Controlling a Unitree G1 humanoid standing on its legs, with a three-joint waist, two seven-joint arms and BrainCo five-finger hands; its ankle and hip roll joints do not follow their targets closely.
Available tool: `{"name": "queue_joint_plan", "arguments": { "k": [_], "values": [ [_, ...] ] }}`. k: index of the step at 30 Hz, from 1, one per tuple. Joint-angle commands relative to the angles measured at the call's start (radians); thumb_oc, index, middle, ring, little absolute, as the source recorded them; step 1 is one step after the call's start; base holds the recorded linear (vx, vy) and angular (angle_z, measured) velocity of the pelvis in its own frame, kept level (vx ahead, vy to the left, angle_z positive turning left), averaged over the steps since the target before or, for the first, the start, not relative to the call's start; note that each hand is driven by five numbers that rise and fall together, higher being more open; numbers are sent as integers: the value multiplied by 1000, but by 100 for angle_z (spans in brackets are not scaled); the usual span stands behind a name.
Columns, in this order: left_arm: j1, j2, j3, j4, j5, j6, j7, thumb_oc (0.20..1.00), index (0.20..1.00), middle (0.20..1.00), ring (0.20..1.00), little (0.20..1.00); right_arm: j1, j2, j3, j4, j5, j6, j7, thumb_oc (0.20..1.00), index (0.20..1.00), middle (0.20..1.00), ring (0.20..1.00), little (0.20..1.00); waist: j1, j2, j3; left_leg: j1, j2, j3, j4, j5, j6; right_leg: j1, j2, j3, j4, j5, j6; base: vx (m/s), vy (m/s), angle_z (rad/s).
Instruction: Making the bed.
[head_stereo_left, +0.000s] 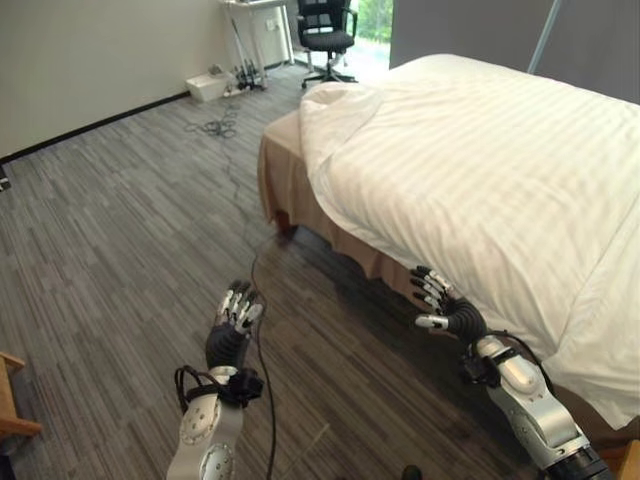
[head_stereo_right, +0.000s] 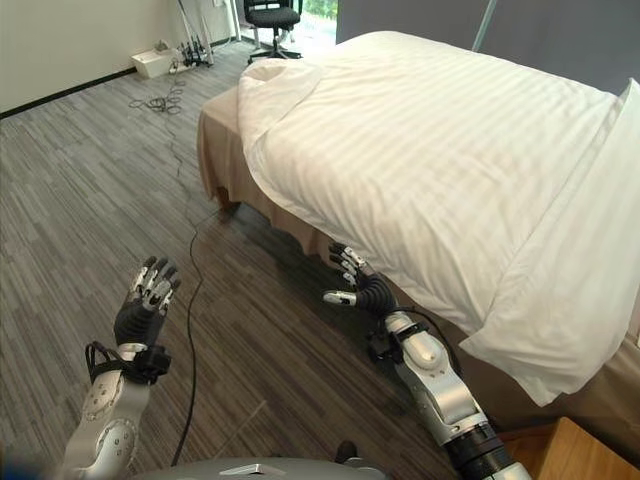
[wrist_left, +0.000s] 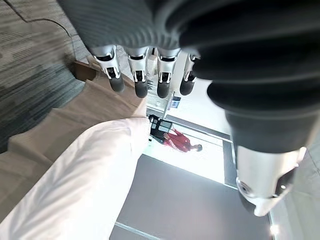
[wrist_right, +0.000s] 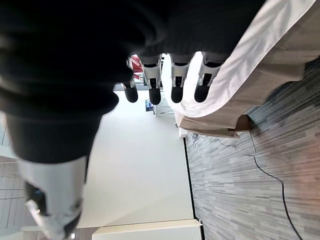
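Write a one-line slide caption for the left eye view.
Both robot hands open and empty beside the bed: left robot hand over the carpet, right robot hand just short of the white duvet.

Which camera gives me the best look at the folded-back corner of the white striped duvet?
The left eye view: the folded-back corner of the white striped duvet shows whole, exposing tan bed skirt. The right eye view shows it similarly; wrist views catch only the duvet's edge.

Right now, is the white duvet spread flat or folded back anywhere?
Mostly spread; the white duvet is folded back at its far corner, exposing the tan bed skirt.
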Motion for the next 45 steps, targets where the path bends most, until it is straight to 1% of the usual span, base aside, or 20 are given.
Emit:
{"name": "queue_joint_plan", "arguments": {
  "k": [1,3,6,9,12,16,18,20,22,23,24,26,27,28,31,32,35,38,44,45],
  "values": [
    [-49,46,6,-55,44,-77,13,1000,1000,1000,1000,1000,-70,48,34,16,-8,-60,-14,1000,1000,1000,1000,1000,0,-15,-32,-30,-87,-136,83,-88,78,-102,-21,65,342,-118,36,35,179,7],
    [-97,52,-36,-54,46,-76,16,1000,1000,1000,1000,1000,-75,63,51,11,-22,-64,-27,1000,1000,1000,1000,1000,-18,-6,0,2,-126,-198,82,-83,106,-201,-74,97,593,-12,19,29,182,72],
    [-123,58,-54,-51,68,-73,5,1000,1000,1000,1000,1000,-69,57,42,-2,-45,-66,-26,1000,1000,1000,1000,1000,-33,-12,3,1,-148,-234,95,-86,107,-259,-51,165,678,-42,1,41,37,87],
    [-166,54,-84,-29,70,-81,-5,1000,1000,1000,1000,1000,-69,38,35,-2,-47,-69,-25,1000,1000,1000,1000,1000,-53,-4,-11,-4,-147,-281,101,-88,78,-292,87,296,563,-137,-5,100,-51,70],
    [-228,54,-119,2,56,-94,3,1000,1000,1000,1000,1000,-57,15,12,13,-23,-75,-46,1000,1000,1000,1000,1000,-58,-6,-3,7,-169,-374,107,-93,37,-289,223,455,210,-39,57,182,-129,59],
    [-254,61,-124,-1,62,-91,7,1000,1000,1000,1000,1000,-69,16,8,20,-21,-73,-59,1000,1000,1000,1000,1000,-48,-17,-7,51,-177,-379,98,-115,21,-270,196,316,8,12,74,329,-95,73],
    [-214,48,-110,-29,55,-91,-1,1000,1000,1000,1000,1000,-38,21,10,18,-16,-64,-44,1000,1000,1000,1000,1000,-45,-7,-42,85,-161,-341,141,-142,16,-201,156,184,8,8,40,721,-104,21],
    [-197,43,-103,-57,49,-91,-8,1000,1000,1000,1000,1000,-57,21,24,29,-16,-64,-36,1000,1000,1000,1000,1000,-32,5,-66,80,-148,-300,218,-131,3,-164,158,166,1,9,24,593,-68,-21],
    [-183,35,-101,-58,28,-93,-16,1000,1000,1000,1000,1000,-63,29,28,42,-18,-65,-38,1000,1000,1000,1000,1000,-27,30,-76,30,-122,-220,446,-15,-91,-91,158,127,-10,-12,12,570,-48,-48],
    [-179,27,-100,-55,6,-96,-15,1000,1000,1000,1000,1000,-65,28,26,36,-3,-72,-40,1000,1000,1000,1000,1000,-42,45,-70,-38,-57,-124,671,82,-176,-53,163,95,-11,-27,0,399,-107,-19],
    [-177,23,-104,-54,-17,-92,-16,1000,1000,1000,1000,1000,-69,24,25,42,8,-71,-49,1000,1000,1000,1000,1000,-38,43,-60,-120,-14,-76,800,118,-209,-22,159,77,-20,-44,-14,262,-98,15],
    [-177,22,-104,-54,-17,-92,-16,1000,1000,1000,1000,1000,-69,24,25,42,8,-71,-49,1000,1000,1000,1000,1000,-39,46,-61,-121,-11,-79,804,113,-209,-23,163,75,-16,-47,-15,218,-183,20],
    [-212,19,-137,-35,-59,-84,11,1000,1000,1000,1000,1000,-91,8,28,48,-18,-77,-102,1000,1000,1000,1000,1000,-30,14,-21,-260,177,32,979,90,-150,70,164,52,-54,-78,-73,486,-383,4],
    [-232,20,-150,-23,-63,-75,12,1000,1000,1000,1000,1000,-103,6,29,66,-20,-73,-122,1000,1000,1000,1000,1000,-25,-2,-16,-268,205,49,936,60,-121,94,157,48,-56,-90,-83,580,-403,-3],
    [-250,28,-156,-30,-68,-82,13,1000,1000,1000,1000,1000,-113,15,30,68,2,-76,-130,1000,1000,1000,1000,1000,-15,-31,-5,-273,158,49,797,23,-105,119,127,57,-48,-97,-79,263,-7,11],
    [-245,35,-142,-33,-68,-92,3,1000,1000,1000,1000,1000,-105,13,38,70,-1,-74,-106,1000,1000,1000,1000,1000,-19,-41,-20,-260,84,9,539,-17,-87,127,106,60,-46,-94,-62,361,83,-14],
    [-236,38,-142,-38,-55,-94,-10,1000,1000,1000,1000,1000,-78,10,47,60,-27,-76,-83,1000,1000,1000,1000,1000,-35,-42,-36,-212,-22,-23,251,1,-73,139,92,52,-50,-110,-50,342,124,-27],
    [-244,41,-148,-58,-36,-92,-21,1000,1000,1000,1000,1000,-65,4,38,56,-37,-75,-79,1000,1000,1000,1000,1000,-60,-30,-47,-230,-74,6,174,63,-78,177,103,51,-46,-139,-46,403,121,-7],
    [-223,39,-144,-63,-12,-84,-6,1000,1000,1000,1000,1000,-92,27,56,64,-73,-68,-78,1000,1000,1000,1000,1000,-32,-29,-79,-156,-88,-1,122,18,-16,177,85,68,86,-191,-23,457,127,-15],
    [-223,51,-156,-49,-16,-84,11,1000,1000,1000,1000,1000,-133,44,75,80,-84,-67,-81,1000,1000,1000,1000,1000,-30,-33,-68,-83,-98,0,73,-16,32,35,31,46,427,-64,74,350,169,-26]
  ]
}}
